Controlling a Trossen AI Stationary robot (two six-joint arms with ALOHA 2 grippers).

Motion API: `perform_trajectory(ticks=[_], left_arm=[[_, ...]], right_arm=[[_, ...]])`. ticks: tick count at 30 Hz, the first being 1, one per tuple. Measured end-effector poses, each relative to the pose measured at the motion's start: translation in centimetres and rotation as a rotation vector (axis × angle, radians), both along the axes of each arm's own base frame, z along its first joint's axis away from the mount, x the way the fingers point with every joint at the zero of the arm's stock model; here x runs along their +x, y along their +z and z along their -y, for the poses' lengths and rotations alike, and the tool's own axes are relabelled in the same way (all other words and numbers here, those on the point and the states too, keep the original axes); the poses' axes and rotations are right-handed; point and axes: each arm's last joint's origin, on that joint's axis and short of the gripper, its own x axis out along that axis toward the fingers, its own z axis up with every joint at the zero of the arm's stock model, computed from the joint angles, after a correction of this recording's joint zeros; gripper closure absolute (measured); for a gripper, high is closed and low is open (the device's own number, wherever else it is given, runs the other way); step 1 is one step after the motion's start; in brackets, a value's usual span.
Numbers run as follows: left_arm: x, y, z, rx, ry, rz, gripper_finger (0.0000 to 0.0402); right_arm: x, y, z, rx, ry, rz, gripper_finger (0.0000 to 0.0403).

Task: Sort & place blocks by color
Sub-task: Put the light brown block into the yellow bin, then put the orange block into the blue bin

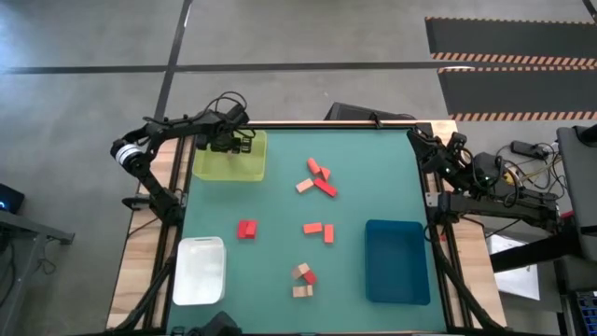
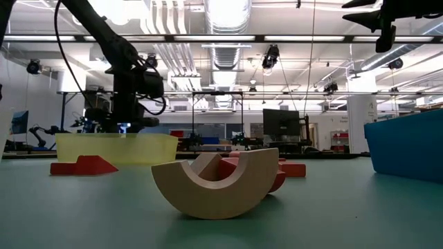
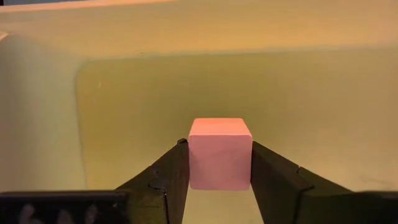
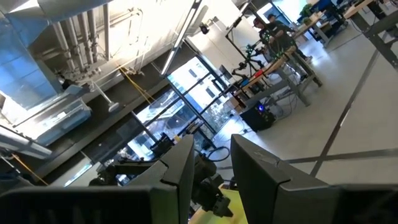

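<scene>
A salmon-pink cube (image 3: 220,153) was clamped between the 2 fingers (image 3: 163,177) of the left gripper (image 3: 220,180), which was held inside the yellow-green tray (image 1: 229,166) at the far left corner of the teal table (image 1: 280,233); the tray's wall was seen just behind the cube. The right gripper (image 4: 210,168) was parked off the table's far right edge, tilted up toward the room, its jaws narrowly parted with nothing between them.

The remaining blocks were left on the mat: a cluster of red and salmon pieces (image 1: 318,179) near the far middle, a red block (image 1: 246,229) nearer the white tray (image 1: 200,271), 2 salmon pieces (image 1: 319,231) at the centre, and a tan-and-red group (image 1: 302,278) at the near edge beside the blue tray (image 1: 396,263). In the low view, a tan arch block (image 2: 213,185) was seen lying curve-down in front.
</scene>
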Motion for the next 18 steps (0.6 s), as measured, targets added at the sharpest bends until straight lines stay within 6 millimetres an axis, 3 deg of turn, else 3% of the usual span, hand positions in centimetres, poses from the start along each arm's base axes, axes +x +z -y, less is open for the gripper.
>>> perform_trajectory(ticks=[13, 18], left_arm=[[0.0, 0.2, 0.1, -0.011, -0.009, 0.018, 0.0237], [0.1, 2.2, 1.1, 0.024, -0.068, 0.079, 0.0237]], right_arm=[[0.0, 0.0, 0.0, 0.027, 0.008, 0.020, 0.0307], [0.9, -0.4, 0.2, 0.084, 0.020, 0.012, 0.0307]])
